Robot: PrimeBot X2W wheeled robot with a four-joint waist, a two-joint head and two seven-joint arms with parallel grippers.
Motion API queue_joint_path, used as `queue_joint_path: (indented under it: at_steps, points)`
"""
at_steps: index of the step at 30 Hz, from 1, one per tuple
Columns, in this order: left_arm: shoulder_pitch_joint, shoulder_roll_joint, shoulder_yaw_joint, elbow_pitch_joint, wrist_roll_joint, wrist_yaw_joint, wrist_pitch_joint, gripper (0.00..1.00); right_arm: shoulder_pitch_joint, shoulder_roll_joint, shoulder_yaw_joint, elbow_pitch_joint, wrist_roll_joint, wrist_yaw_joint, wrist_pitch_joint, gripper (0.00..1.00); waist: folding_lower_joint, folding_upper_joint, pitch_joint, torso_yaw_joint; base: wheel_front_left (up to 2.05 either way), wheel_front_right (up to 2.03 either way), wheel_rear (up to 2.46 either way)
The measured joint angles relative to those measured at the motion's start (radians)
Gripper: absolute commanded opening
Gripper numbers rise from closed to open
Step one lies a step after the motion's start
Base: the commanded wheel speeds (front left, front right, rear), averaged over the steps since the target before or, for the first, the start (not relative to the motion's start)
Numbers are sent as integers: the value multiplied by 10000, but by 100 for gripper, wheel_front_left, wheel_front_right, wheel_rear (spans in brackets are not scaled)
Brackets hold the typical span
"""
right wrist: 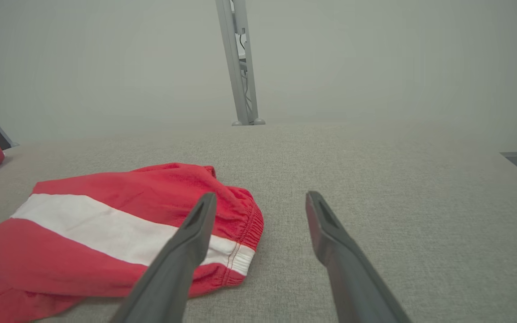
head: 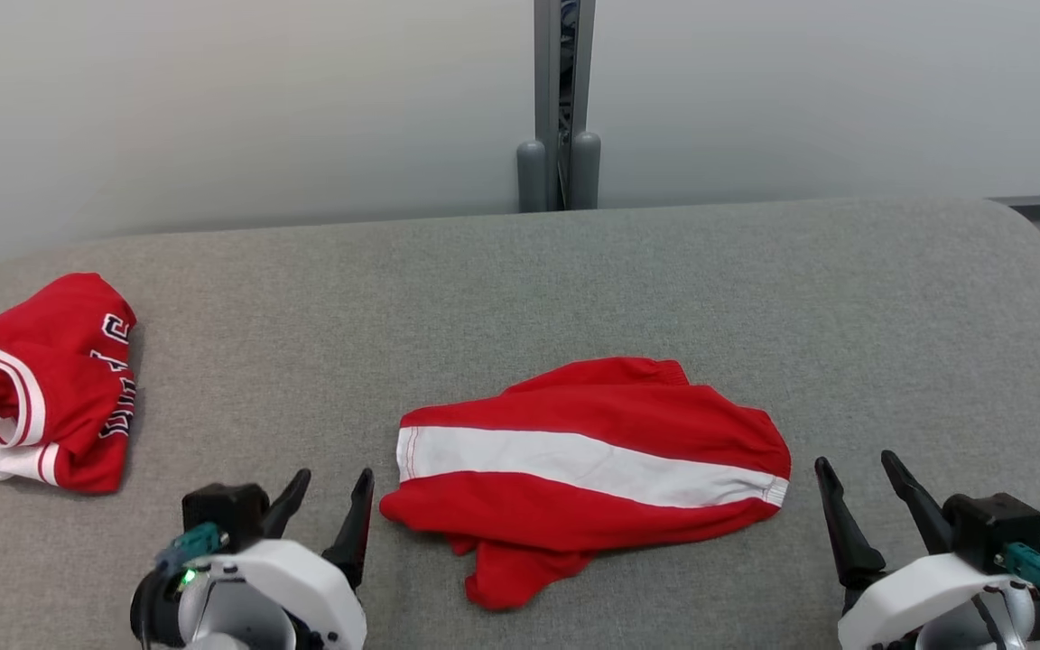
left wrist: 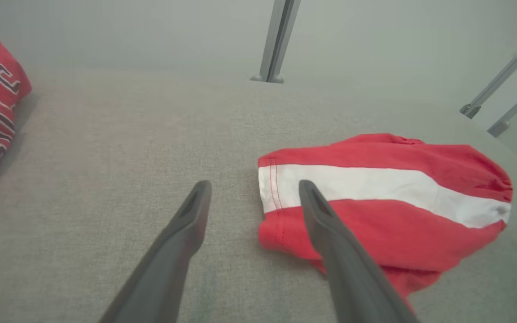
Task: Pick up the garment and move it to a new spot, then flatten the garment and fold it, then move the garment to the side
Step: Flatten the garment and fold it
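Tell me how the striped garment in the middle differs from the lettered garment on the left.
The striped garment has one broad white band; the lettered garment has dark letters and thin white trim. The striped garment lies spread fairly flat; the lettered garment is bunched. Both are red and rest on the grey surface.

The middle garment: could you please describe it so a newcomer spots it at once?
On the grey table, look between the left hand and right hand. The garment there is red with one broad white stripe, whereas the red jersey far left carries dark lettering.
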Motion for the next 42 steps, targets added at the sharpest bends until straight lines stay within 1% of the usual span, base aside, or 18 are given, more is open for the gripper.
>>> queue_joint_path:
  at_steps: [2, 4, 10, 14, 19, 21, 22, 23, 24, 25, 26, 27, 28, 29, 33, 38, 42]
  points:
    - [-458, 52, -144, 286, 40, -132, 293, 100, -139, -73, 178, 100, 92, 0, 155, 100, 0, 0, 184, -60, 0, 0, 0]
    - [-901, 94, -167, 431, 102, -155, 360, 100, -342, -222, 520, 291, 209, 0, 347, 100, 0, 0, 395, -129, 0, 0, 0]
    - [-1481, -13, -303, 589, 213, -234, 272, 100, -1180, -792, 1315, 1229, 1022, 0, 894, 100, 0, -1, 1058, -213, 0, 0, 0]
    - [-1569, -61, -389, 600, 307, -265, 125, 100, -1668, -1057, 1793, 1977, 1638, 0, 1009, 100, 0, 0, 1349, -54, 0, 0, 0]
    - [-1592, -33, -426, 483, 355, -217, -10, 100, -2029, -1166, 2433, 2594, 2533, 0, 1034, 100, 0, 0, 1566, 229, 0, 0, 0]
    - [-1593, 2, -418, 376, 405, -182, -42, 100, -2180, -1317, 2769, 2771, 2869, 0, 807, 100, 0, 0, 1641, 337, 0, 0, 0]
    - [-1593, 17, -416, 349, 405, -169, -48, 100, -2232, -1369, 2867, 2803, 2957, 0, 704, 95, 0, -1, 1655, 359, 0, 0, 0]
    - [-1593, 35, -416, 328, 407, -155, -50, 100, -2284, -1388, 2974, 2828, 3064, 0, 614, 77, 0, 0, 1662, 374, 0, 0, 0]
    - [-1592, 44, -414, 307, 405, -130, -50, 100, -2322, -1398, 3099, 2828, 3181, 0, 522, 55, 0, 0, 1664, 381, 0, 0, 0]
    - [-1592, 52, -410, 286, 405, -128, -52, 100, -2349, -1417, 3191, 2819, 3279, 0, 397, 44, 0, -1, 1663, 382, 0, 0, 0]
    - [-1591, 56, -407, 272, 405, -128, -52, 100, -2373, -1467, 3304, 2809, 3336, 0, 295, 35, 0, -1, 1660, 380, 0, 0, 0]
    - [-1585, 58, -399, 261, 380, -128, -50, 100, -2390, -1521, 3392, 2796, 3421, 0, 232, 23, 0, 0, 1655, 373, 0, 0, 0]
    - [-1577, 56, -391, 257, 330, -128, -48, 100, -2391, -1561, 3494, 2757, 3536, 0, 165, 4, 0, 0, 1650, 358, 0, 0, 0]
    - [-1568, 50, -391, 257, 299, -128, -40, 100, -2391, -1582, 3609, 2709, 3632, 0, 77, 0, 0, 0, 1649, 335, 0, 0, 0]
    - [-1556, -38, -353, 393, -36, -232, 96, 100, -2429, -1776, 3787, 2571, 3754, 2, -182, 0, 0, -1, 1646, 207, 0, 0, 0]
    - [-1657, -428, -169, 815, -874, -554, 518, 100, -2494, -2033, 3979, 2351, 3787, 4, -339, 0, 0, -1, 1674, -13, 0, 0, 0]
    - [-1916, -662, -35, 1281, -1526, -796, 991, 100, -2515, -2194, 4138, 2416, 3768, 4, -347, 0, 0, -1, 1744, -170, 0, 0, 0]
